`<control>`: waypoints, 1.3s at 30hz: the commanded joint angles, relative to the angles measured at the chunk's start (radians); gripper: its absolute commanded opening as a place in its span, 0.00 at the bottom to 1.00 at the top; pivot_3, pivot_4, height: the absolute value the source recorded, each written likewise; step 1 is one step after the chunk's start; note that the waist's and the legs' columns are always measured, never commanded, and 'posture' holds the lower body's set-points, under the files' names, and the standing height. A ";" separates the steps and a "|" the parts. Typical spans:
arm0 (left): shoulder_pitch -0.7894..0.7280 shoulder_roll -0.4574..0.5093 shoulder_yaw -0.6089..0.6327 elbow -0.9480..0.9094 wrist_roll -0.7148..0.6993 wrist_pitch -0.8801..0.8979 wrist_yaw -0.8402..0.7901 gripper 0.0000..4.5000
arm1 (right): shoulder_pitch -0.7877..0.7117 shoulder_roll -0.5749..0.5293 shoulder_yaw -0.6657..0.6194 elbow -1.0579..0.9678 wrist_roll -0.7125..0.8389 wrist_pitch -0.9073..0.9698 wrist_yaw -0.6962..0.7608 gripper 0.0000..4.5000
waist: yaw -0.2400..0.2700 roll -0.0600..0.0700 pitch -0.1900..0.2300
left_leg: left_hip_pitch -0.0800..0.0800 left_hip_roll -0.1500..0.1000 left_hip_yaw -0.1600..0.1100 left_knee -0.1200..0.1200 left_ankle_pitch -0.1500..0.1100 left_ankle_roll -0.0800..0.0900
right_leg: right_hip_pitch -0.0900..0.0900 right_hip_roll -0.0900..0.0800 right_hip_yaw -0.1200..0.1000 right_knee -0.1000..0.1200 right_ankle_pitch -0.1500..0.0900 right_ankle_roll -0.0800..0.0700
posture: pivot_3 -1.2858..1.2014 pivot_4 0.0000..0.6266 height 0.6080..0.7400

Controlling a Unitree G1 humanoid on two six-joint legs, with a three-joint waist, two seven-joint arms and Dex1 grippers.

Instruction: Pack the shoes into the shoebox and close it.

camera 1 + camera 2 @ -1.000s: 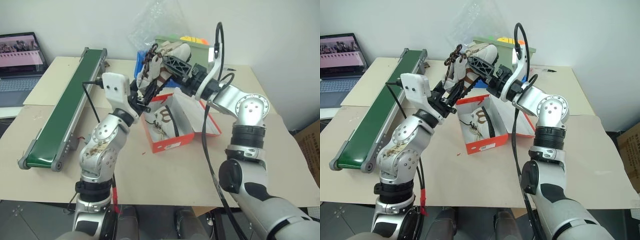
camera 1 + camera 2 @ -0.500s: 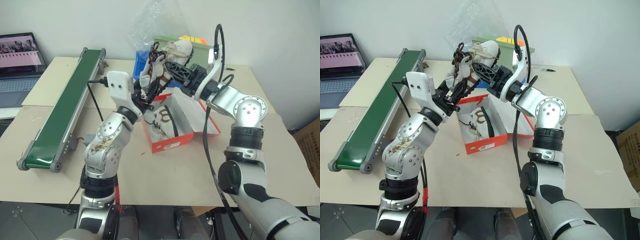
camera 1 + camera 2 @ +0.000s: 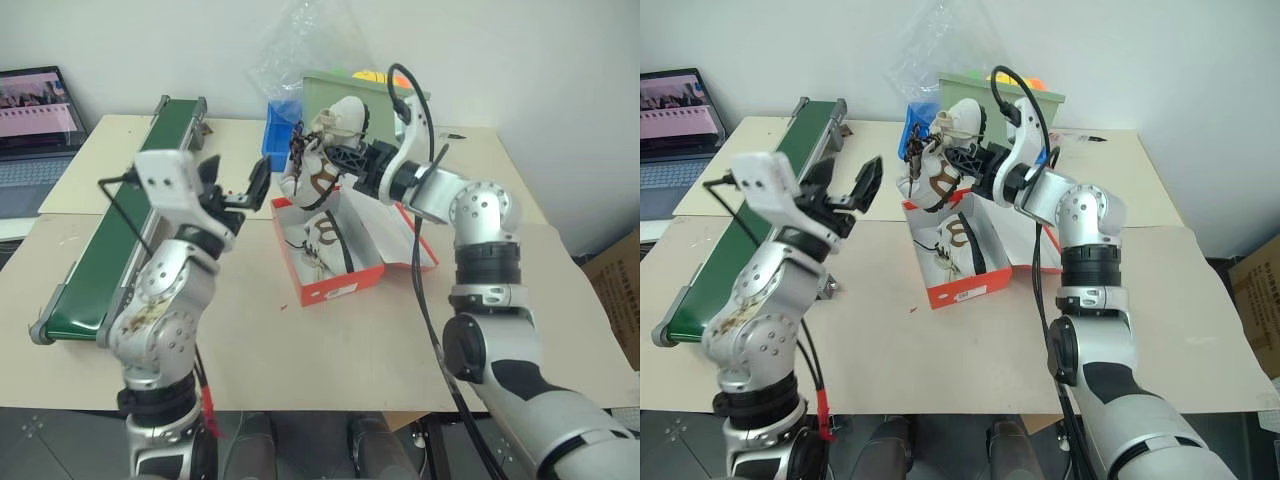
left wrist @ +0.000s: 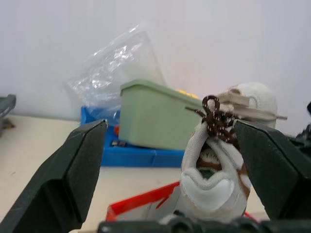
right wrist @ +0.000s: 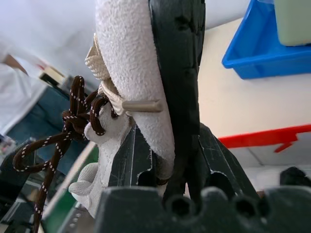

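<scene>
One shoe (image 3: 322,165) pinched in right gripper (image 3: 335,160) jaws, above shoebox (image 3: 345,272)

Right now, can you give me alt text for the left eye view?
The right gripper holds a cream sneaker above the open red shoebox, where the other sneaker already lies. The left gripper hangs open beside it, over the table, near a green conveyor.

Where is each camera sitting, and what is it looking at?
Left and right eye views: on the head, looking down over both arms at the red-orange cardboard shoebox.
Left wrist view: past the open left hand toward the cream sneaker.
Right wrist view: along the right hand clamping that sneaker.
Shared: the sneaker and the blue plastic tray.
</scene>
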 commanded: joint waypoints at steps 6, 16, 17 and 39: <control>0.102 0.122 0.101 -0.110 0.032 -0.005 0.019 0.99 | -0.160 -0.048 0.235 0.100 -0.127 0.170 0.169 0.10 | 0.004 0.000 0.000 | 0.000 0.000 0.000 0.000 0.000 0.000 | 0.000 0.000 0.000 -0.001 0.000 0.000 | 0.52 0.24 1.00; 0.165 0.103 0.079 -0.196 0.051 0.002 0.079 0.99 | -0.138 -0.081 0.491 0.272 -0.374 -0.035 0.447 0.10 | 0.008 0.000 0.000 | -0.001 0.000 0.000 0.000 0.000 0.000 | 0.000 0.000 -0.001 -0.002 0.000 0.000 | 0.52 0.24 1.00; 0.173 0.099 0.081 -0.201 0.052 0.002 0.083 0.99 | -0.146 -0.084 0.488 0.288 -0.382 -0.045 0.465 0.10 | 0.006 0.000 0.000 | -0.001 0.000 0.000 0.000 0.000 0.000 | 0.000 0.000 0.000 -0.002 0.000 0.000 | 0.52 0.24 1.00; 0.203 0.092 0.063 -0.239 0.072 -0.005 0.128 0.99 | -0.097 -0.033 0.586 0.693 -0.667 -0.347 0.741 0.10 | 0.009 0.000 0.000 | 0.002 0.000 0.000 0.001 0.000 0.000 | 0.004 0.000 -0.001 -0.002 0.000 0.000 | 0.52 0.24 1.00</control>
